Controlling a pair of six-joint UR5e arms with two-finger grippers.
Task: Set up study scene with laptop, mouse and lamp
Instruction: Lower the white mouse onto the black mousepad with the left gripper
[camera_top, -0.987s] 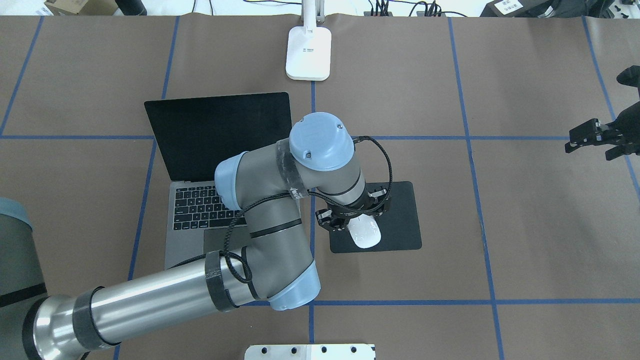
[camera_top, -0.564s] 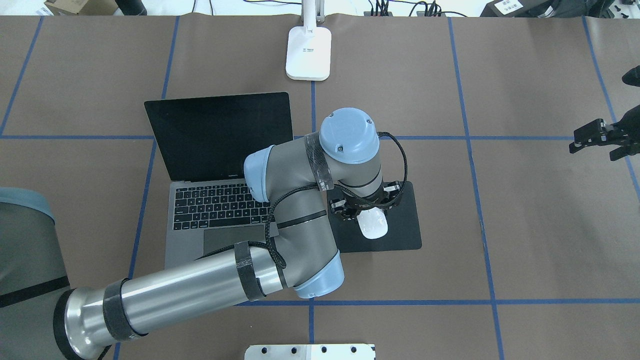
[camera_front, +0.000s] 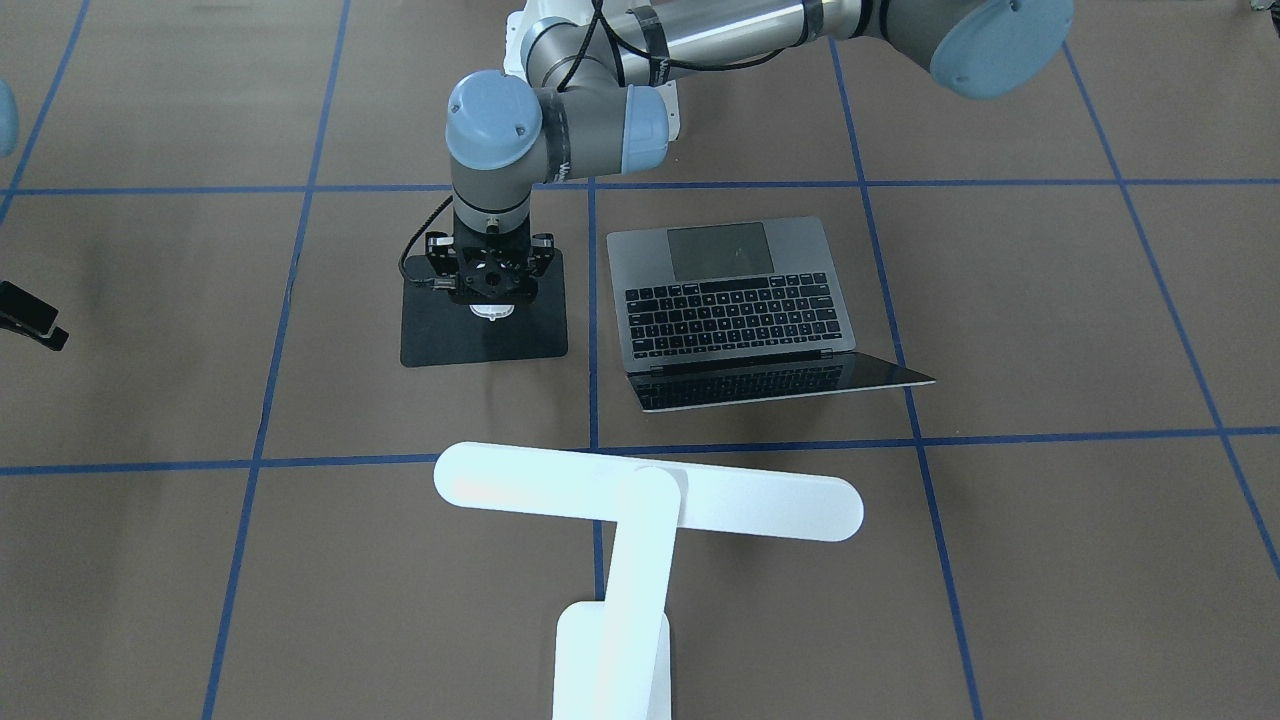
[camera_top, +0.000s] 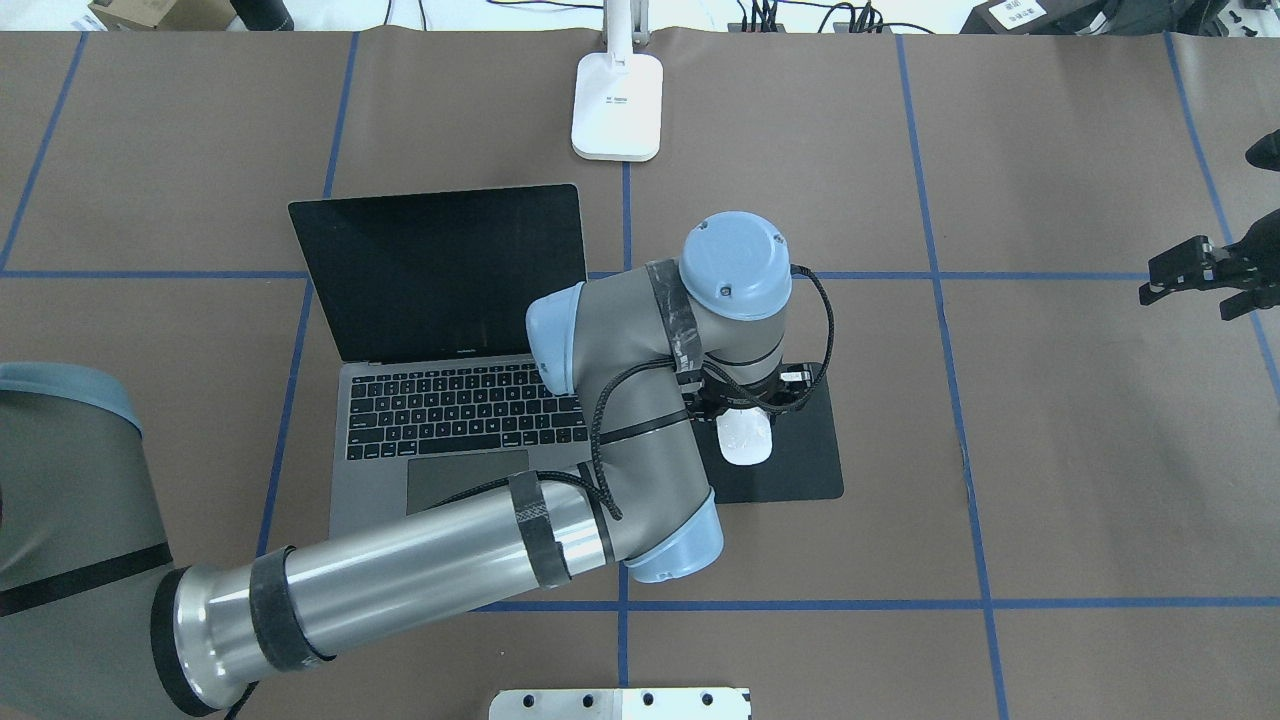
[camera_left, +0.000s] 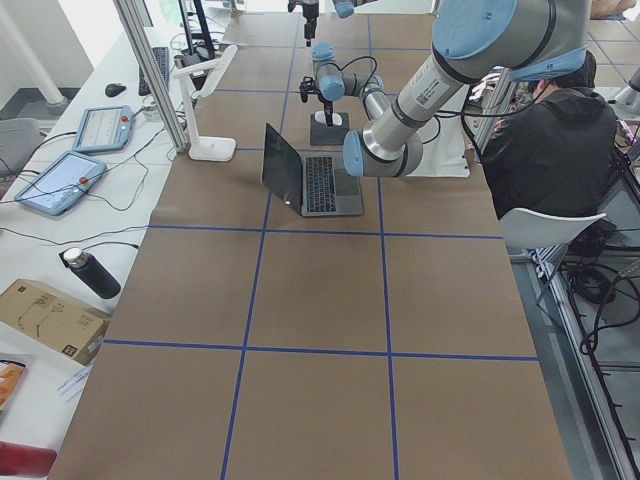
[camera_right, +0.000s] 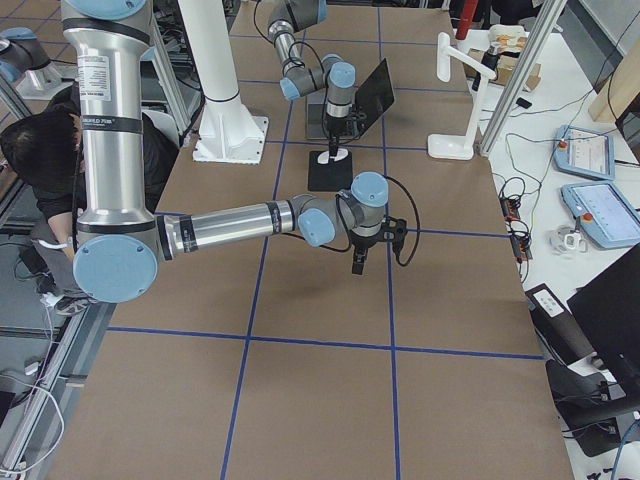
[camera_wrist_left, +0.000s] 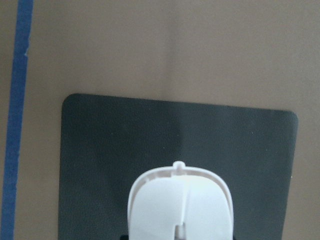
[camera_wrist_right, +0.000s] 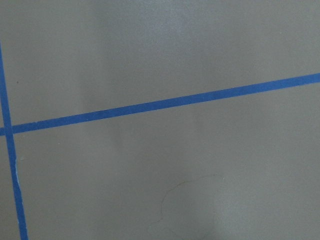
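The white mouse (camera_top: 746, 440) is over the middle of the black mat (camera_top: 806, 470), and my left gripper (camera_top: 745, 412) is shut on it from above. The left wrist view has the mouse (camera_wrist_left: 181, 205) at its bottom edge with the mat (camera_wrist_left: 100, 165) beneath; whether they touch I cannot tell. Left of the mat lies the grey laptop (camera_top: 440, 420), open, its dark screen laid far back. The white lamp (camera_front: 648, 492) stands at the far edge behind them. My right gripper (camera_top: 1172, 270) hangs at the table's right side, fingers apart and holding nothing.
Blue tape lines divide the brown table cover (camera_top: 1050, 450). The white robot pedestal (camera_top: 620, 703) is at the near edge. My left arm's elbow (camera_top: 640, 470) overhangs the laptop's right side. A seated person (camera_left: 555, 150) is beside the table, and tablets (camera_left: 60, 180) lie past the far edge.
My left arm swung to the right and carried the mouse only a little way over the mat. The right gripper hardly moved.
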